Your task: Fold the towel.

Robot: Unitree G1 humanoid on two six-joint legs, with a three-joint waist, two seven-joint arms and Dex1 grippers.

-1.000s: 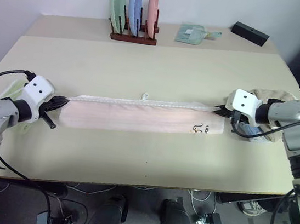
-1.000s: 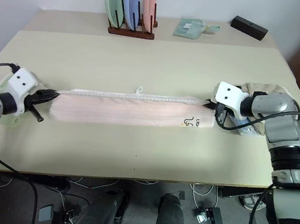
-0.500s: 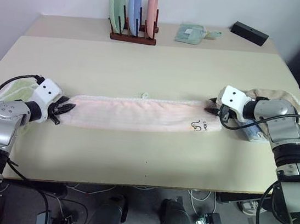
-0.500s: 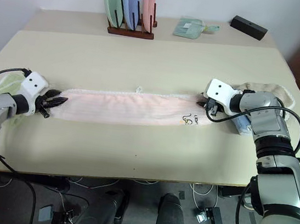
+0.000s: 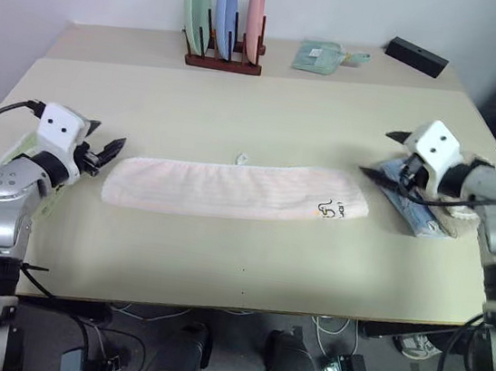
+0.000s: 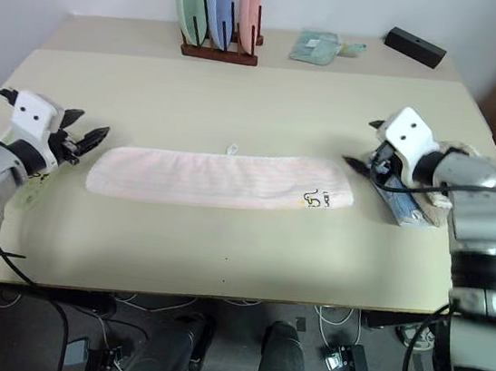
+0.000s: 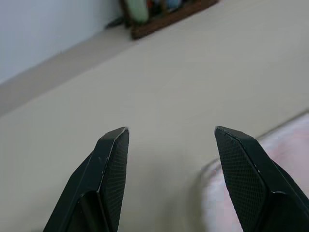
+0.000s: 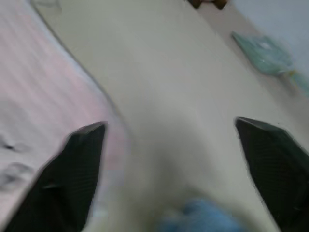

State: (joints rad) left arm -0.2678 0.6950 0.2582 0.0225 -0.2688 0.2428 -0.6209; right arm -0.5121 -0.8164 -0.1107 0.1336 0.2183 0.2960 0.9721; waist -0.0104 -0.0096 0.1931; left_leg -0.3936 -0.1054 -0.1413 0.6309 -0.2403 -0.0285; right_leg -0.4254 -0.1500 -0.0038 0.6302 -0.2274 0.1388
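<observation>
Towel [image 5: 234, 189] lies flat on surface [image 5: 266, 115] at frame centre, folded into long narrow band running left to right, dark logo near its right end, small loop on far edge. Left tool [image 5: 97, 150] just off towel's left end, fingers spread, empty. Right tool [image 5: 387, 155] beyond towel's right end, fingers wide apart, empty, above blue and beige cloths [image 5: 427, 214]. Plate rack [image 5: 226, 20] at upper centre; translucent green item [image 5: 320, 56] to its right.
</observation>
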